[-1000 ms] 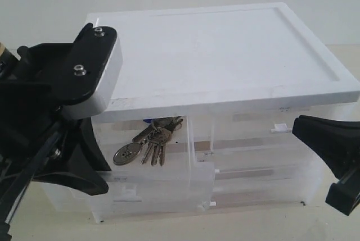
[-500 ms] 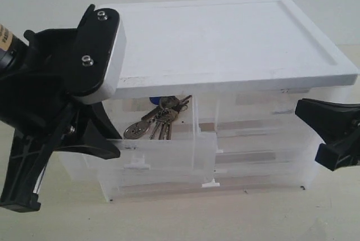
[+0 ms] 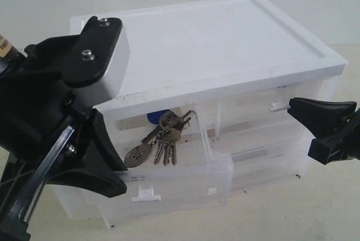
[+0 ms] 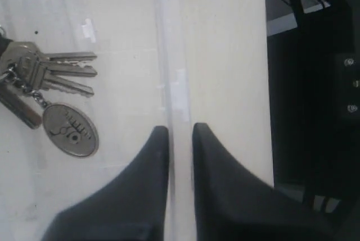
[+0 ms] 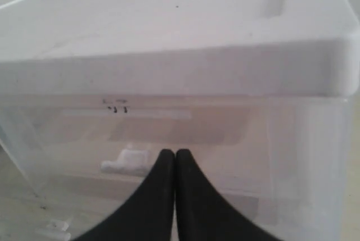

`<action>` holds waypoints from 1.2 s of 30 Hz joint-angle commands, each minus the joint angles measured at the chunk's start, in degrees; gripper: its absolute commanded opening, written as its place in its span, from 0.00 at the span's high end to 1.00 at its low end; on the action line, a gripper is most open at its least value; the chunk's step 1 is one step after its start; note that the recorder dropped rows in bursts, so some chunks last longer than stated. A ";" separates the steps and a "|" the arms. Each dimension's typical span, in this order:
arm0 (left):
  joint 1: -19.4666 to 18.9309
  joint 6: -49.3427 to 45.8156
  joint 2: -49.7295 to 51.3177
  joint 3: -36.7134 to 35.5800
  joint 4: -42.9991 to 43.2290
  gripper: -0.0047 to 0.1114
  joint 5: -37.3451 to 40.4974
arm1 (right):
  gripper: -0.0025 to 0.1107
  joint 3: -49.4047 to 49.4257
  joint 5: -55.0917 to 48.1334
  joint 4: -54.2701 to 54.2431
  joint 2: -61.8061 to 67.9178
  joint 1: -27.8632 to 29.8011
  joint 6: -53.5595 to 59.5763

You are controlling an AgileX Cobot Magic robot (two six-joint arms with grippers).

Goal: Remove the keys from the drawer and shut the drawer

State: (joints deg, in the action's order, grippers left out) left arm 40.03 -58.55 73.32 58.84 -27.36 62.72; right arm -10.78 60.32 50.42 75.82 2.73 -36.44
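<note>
The keys (image 3: 163, 140) lie in the open drawer (image 3: 185, 187), the upper left half-width one, with the blue fob (image 3: 156, 117) at the back and the oval metal tag (image 3: 138, 154) in front. The left wrist view also shows the keys (image 4: 53, 72) and tag (image 4: 70, 130) on the drawer floor. My left gripper (image 3: 119, 176) straddles the drawer's translucent front wall (image 4: 171, 72), one finger on each side, shut on it (image 4: 180, 131). My right gripper (image 3: 292, 106) is shut with nothing in it (image 5: 175, 154), pointing at the closed upper right drawer.
The drawer unit has a white lid (image 3: 225, 39) and translucent full-width drawers (image 3: 264, 162) below. The closed upper right drawer carries a white tab handle (image 5: 126, 161) and small black marks (image 5: 115, 106). The pale tabletop (image 3: 270, 213) lies in front.
The drawer has slid farther out of the unit with my left gripper on its front wall, and the keys show more fully. The right gripper stays near the upper right drawer.
</note>
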 commanded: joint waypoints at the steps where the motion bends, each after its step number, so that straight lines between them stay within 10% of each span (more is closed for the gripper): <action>1: 0.52 -1.48 -0.98 0.22 -6.89 0.92 -3.52 | 0.98 -0.82 2.31 0.16 0.16 0.09 -0.17; 4: 0.52 -0.35 -0.98 0.22 -9.37 0.77 -8.07 | 0.98 -0.82 2.42 0.43 0.16 0.09 -0.49; 7: 0.52 -0.35 -0.98 0.22 -12.62 0.35 -8.72 | 0.98 -0.82 2.84 1.16 0.16 0.09 -0.63; 15: 0.52 35.11 -7.65 2.37 15.57 0.45 2.43 | 0.98 -0.82 2.84 1.87 0.16 0.09 -1.58; 27: 0.52 45.93 -7.53 -7.83 8.37 0.47 -14.26 | 0.98 -0.82 2.84 2.37 0.16 0.09 -2.01; 36: 0.52 34.37 -7.31 -8.78 -12.34 0.50 -16.52 | 0.98 -0.82 2.84 2.37 0.16 0.09 -2.01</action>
State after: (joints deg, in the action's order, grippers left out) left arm 40.17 -19.66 66.04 49.64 -32.58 50.98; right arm -11.33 60.24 50.68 76.02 2.83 -38.17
